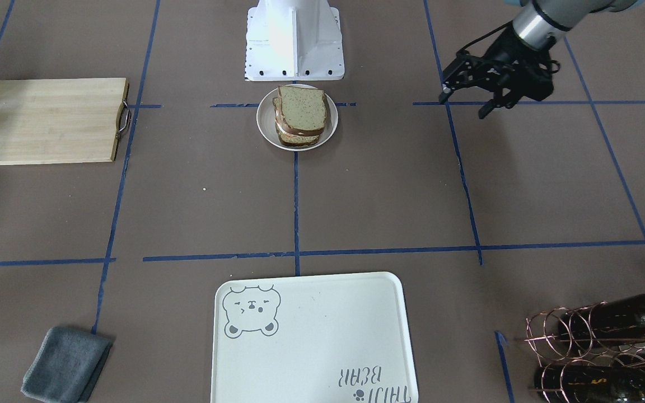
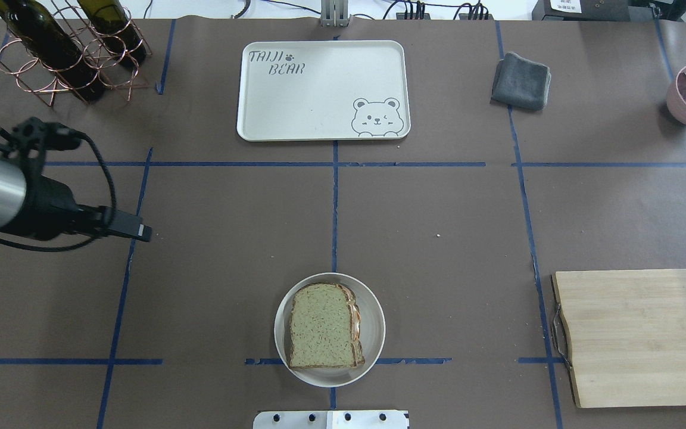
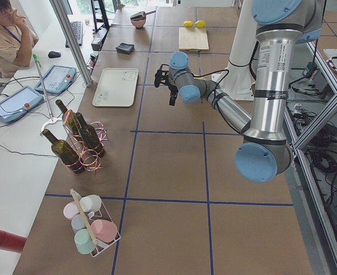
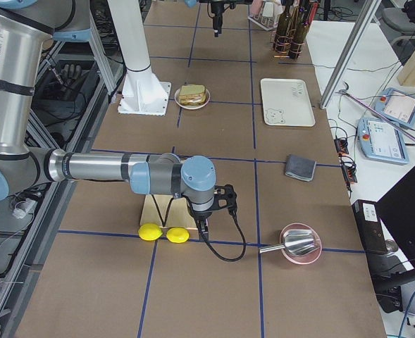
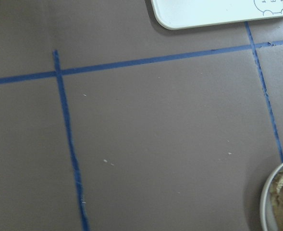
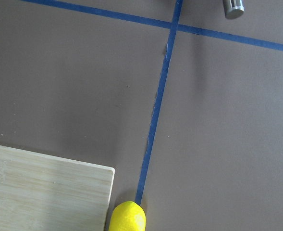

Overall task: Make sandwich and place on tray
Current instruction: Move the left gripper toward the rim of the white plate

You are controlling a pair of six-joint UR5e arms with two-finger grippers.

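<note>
Tray (image 2: 319, 101) sits mid far edge. Plate (image 2: 376, 316) with the stacked sandwich (image 2: 322, 325): mid near edge. Left gripper (image 1: 464, 106) hovers toward the left end, fingers spread, empty; the sandwich is off to its right, closer to the near edge. Right gripper (image 4: 215, 205) is way off at the right end, can't tell if it's spread or closed. Left's nearer imo.

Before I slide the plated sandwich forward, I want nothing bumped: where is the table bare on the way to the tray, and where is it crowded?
Bare: the two centre squares between the plate and the tray, and the tray's own surface. Crowded: the bottle rack at the far left corner, the cutting board to the right.
</note>
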